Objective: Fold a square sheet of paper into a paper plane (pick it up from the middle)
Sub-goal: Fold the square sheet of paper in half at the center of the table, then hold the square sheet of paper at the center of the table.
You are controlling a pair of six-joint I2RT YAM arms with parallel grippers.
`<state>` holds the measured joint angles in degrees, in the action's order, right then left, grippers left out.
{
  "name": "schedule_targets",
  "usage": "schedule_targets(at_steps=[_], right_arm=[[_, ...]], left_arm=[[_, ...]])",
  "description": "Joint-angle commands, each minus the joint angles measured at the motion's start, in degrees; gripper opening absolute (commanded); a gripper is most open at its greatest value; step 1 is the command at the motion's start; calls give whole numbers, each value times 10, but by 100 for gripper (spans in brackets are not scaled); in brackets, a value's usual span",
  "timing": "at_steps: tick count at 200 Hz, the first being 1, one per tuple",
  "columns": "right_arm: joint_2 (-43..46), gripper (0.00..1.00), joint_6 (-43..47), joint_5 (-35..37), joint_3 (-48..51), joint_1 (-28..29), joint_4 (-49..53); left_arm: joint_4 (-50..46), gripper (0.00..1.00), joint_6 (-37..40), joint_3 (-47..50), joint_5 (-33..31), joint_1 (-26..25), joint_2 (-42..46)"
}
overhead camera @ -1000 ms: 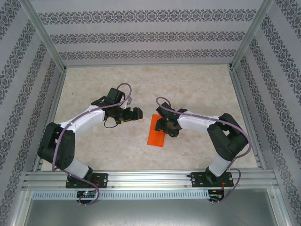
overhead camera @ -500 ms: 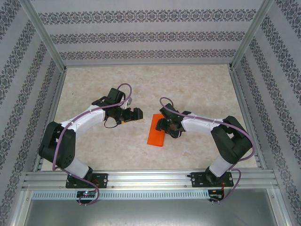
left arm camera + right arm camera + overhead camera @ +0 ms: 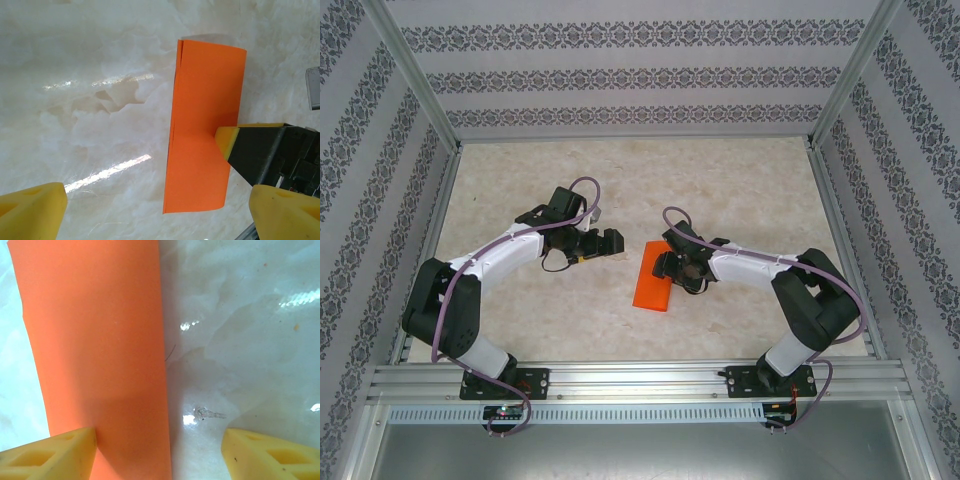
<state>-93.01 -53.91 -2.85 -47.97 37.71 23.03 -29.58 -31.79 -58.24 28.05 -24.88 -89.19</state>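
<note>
Gaping left gripper [image 3: 610, 243]: my jaws wide apart, empty, just beside the orange paper sheet [image 3: 653, 285].
Right gripper [image 3: 672, 268]: my jaws spread, gripping nothing; one yellow pad [image 3: 47, 455] over the sheet near the middle of its long side, the other above bare table [image 3: 740, 190].
Sheet: folded narrow, flat on the table between my grippers.

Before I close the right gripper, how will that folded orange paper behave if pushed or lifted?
The folded orange paper looks thin and light, so it would likely flop if lifted by one edge. On the glossy table it may slide when pushed. Its layers sit slightly offset along one long edge, so the fold might spring open unpressed.
</note>
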Motion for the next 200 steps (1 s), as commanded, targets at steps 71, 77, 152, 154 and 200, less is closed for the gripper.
schedule_targets(at_steps=[71, 77, 152, 154, 200], right_arm=[[-80, 73, 10, 12, -29, 10, 42], [-82, 73, 13, 12, -30, 10, 44], [-100, 73, 5, 14, -24, 14, 42], [-101, 73, 5, 14, -24, 14, 43], [-102, 72, 4, 18, -21, 16, 47]], left_arm=[[13, 95, 13, -4, 13, -6, -7], [13, 95, 14, -4, 13, -6, -8], [19, 75, 16, -19, 45, -24, -33], [19, 74, 16, -20, 45, -25, -35], [16, 49, 10, -40, 54, -53, -74]])
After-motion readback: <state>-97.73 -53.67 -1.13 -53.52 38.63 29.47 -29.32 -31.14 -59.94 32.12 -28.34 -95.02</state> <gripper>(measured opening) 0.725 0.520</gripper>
